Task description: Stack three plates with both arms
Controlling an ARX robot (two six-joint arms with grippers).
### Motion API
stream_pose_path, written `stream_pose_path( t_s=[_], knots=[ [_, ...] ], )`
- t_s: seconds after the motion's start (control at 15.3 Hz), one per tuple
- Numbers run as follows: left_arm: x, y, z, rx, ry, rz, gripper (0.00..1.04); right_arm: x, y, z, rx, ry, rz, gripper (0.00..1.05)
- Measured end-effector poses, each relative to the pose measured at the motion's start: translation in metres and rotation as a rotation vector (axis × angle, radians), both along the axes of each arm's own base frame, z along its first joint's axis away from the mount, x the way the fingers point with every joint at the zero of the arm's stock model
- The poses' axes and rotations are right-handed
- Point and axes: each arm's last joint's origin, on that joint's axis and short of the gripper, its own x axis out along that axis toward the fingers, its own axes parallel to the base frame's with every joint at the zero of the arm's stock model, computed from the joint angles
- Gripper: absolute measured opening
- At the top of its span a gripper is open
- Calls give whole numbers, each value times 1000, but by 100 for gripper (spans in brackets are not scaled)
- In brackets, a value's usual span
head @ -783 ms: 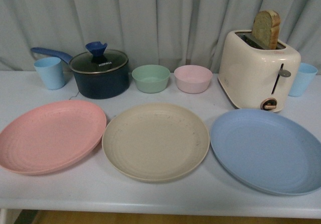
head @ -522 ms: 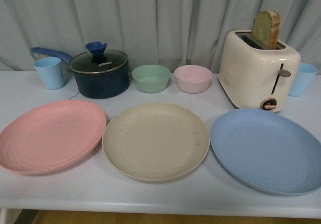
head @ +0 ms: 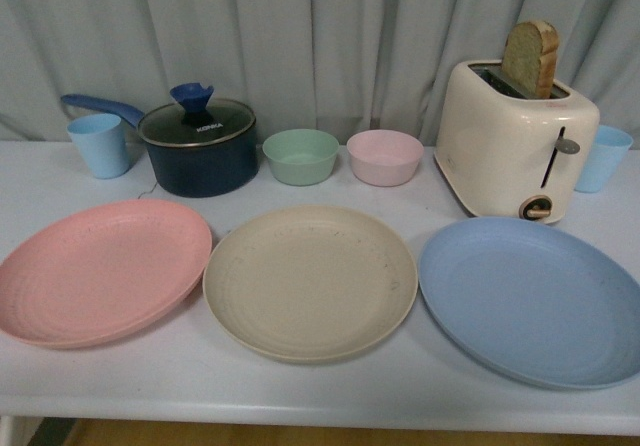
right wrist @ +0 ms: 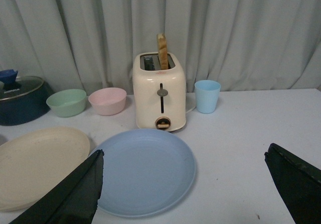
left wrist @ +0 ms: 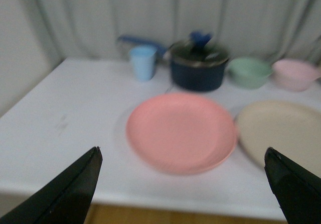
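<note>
Three plates lie flat in a row along the near side of the white table (head: 300,391), none stacked on another. The pink plate (head: 100,271) is on the left, the beige plate (head: 310,281) is in the middle and the light blue plate (head: 535,301) is on the right. The pink and beige rims are just beside each other, as are the beige and blue rims; whether they touch cannot be told.

Behind them, from left to right, stand a light blue cup (head: 99,145), a dark blue saucepan (head: 198,154) with a glass lid, a green bowl (head: 300,156), a pink bowl (head: 385,157) and a cream toaster (head: 515,151). A slice of bread (head: 531,58) stands up out of the toaster's slot, and a second light blue cup (head: 603,158) is just beyond the toaster. A grey curtain (head: 320,36) hangs at the back.

The left wrist view is blurred. In it, the left hand (left wrist: 180,191) has its black fingers (left wrist: 65,194) spread wide apart, clear of everything, with the pink plate on the table beyond them. In the right wrist view, the right hand (right wrist: 183,189) is likewise spread wide, its fingers (right wrist: 296,184) gripping nothing. The light blue plate lies ahead of it, in front of the toaster.
</note>
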Motion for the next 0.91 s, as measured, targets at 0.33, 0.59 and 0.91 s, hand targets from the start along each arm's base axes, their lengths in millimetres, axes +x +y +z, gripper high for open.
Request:
stream_pose_path(
  t_s=[0.33,0.59,0.91],
  knots=[
    [65,36,23,5,358,225,98,0,0,0,-3,0,1,98],
    [134,55,-12,-22,610,68,98,0,0,0,-3,1,1,98],
    [203,91,-34,-76,749,-38,98,0,0,0,-3,0,1,98]
  ],
)
